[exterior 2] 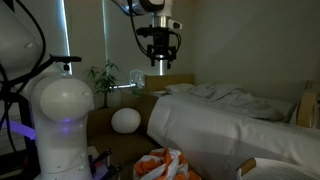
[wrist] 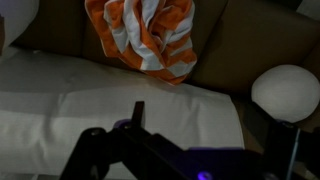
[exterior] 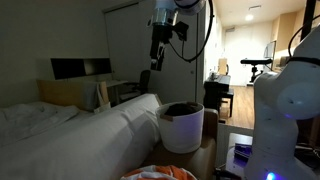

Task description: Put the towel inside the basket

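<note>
The towel (wrist: pixel 145 35), striped orange-red and white, lies crumpled on a brown surface at the top of the wrist view. It also shows at the bottom edge of both exterior views (exterior: pixel 160 173) (exterior 2: pixel 165 165). The basket (exterior: pixel 182 130), a round white tub with a dark inner rim, stands beside the bed. My gripper (exterior: pixel 157 52) (exterior 2: pixel 158 60) hangs high above the bed, far above towel and basket, with its fingers apart and nothing between them. In the wrist view the gripper (wrist: pixel 200 125) is dark, and only one finger shows clearly.
A bed with a white sheet (exterior: pixel 90 125) (exterior 2: pixel 230 115) (wrist: pixel 90 100) fills the middle. A white ball-shaped object (exterior 2: pixel 125 120) (wrist: pixel 288 92) sits beside the bed. A white robot base (exterior: pixel 290 110) (exterior 2: pixel 60 125) stands close to the cameras. A plant (exterior 2: pixel 103 75) is by the window.
</note>
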You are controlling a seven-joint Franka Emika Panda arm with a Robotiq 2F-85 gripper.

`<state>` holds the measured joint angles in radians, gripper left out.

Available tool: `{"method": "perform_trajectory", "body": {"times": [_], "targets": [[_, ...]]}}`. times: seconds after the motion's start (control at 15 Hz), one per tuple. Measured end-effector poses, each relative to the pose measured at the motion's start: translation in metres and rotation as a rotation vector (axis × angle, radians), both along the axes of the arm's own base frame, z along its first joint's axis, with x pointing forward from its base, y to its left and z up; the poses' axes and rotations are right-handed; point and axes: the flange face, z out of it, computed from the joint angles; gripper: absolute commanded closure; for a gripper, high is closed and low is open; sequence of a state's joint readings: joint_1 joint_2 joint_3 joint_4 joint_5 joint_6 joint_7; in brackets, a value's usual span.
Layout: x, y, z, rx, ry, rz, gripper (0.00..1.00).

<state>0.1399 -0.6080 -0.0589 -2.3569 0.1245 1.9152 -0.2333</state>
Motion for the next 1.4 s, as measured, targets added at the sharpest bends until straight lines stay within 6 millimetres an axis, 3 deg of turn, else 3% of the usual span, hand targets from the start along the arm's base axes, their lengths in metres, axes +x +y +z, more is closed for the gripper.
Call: {"method": "perform_trajectory", "body": {"times": [0.67, 1.13, 1.4], "targets": [[0.000, -0.001, 0.001, -0.001, -0.006, -0.004, 0.00], [0.012, 0.002, 0.035, 0.009, -0.278, -0.055, 0.00], [0.019, 0.020, 0.015, 0.010, -0.351, -0.108, 0.00]]}}
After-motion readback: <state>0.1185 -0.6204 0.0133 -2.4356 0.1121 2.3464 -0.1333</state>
